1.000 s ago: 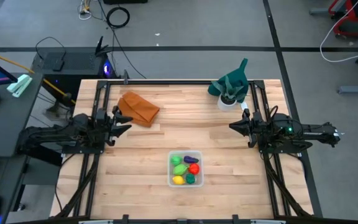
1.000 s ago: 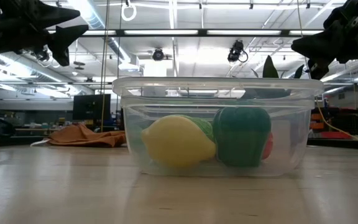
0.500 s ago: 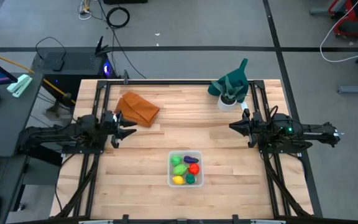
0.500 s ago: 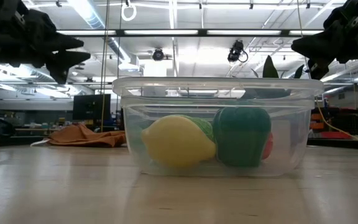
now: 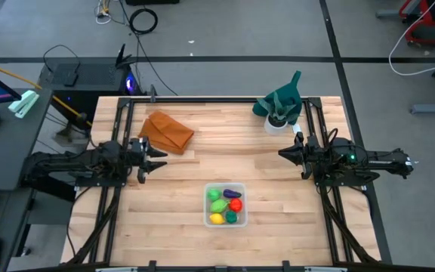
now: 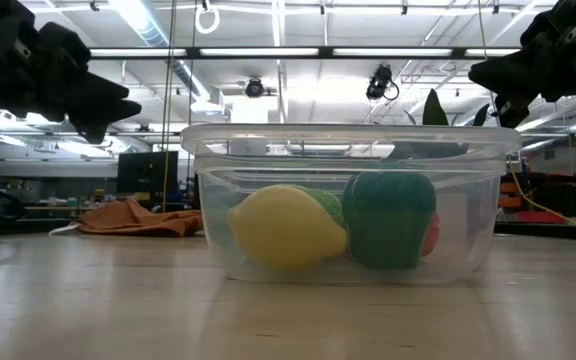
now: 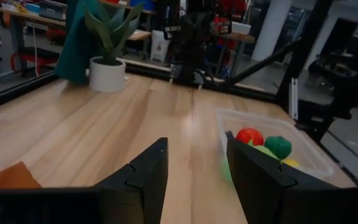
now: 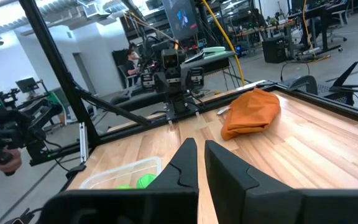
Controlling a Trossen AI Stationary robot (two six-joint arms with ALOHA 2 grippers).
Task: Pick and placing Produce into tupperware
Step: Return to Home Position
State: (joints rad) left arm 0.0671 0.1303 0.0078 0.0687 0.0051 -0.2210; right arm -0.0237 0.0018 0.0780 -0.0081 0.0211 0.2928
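Near the long edge of the desk (image 5: 165, 198) opposite the orange cloth (image 5: 168, 132), the tupperware (image 5: 225, 205) held the produce (image 5: 224, 205); my left pincer (image 5: 160, 155) hung apart by the left edge, my right pincer (image 5: 283, 153) together by the right; I judged the tupperware light, stiff, slick, best gripped at its rim.

You have 2 matte black arms, the left arm (image 5: 66, 166) and the right arm (image 5: 372, 161), each built of blocky jointed links. The left hand (image 5: 157, 156) and right hand (image 5: 282, 153) both end in 2 dark wedge-shaped fingers (image 7: 143, 177) with flat, angular faces. A small green light (image 5: 351, 157) glows near the right arm's base.
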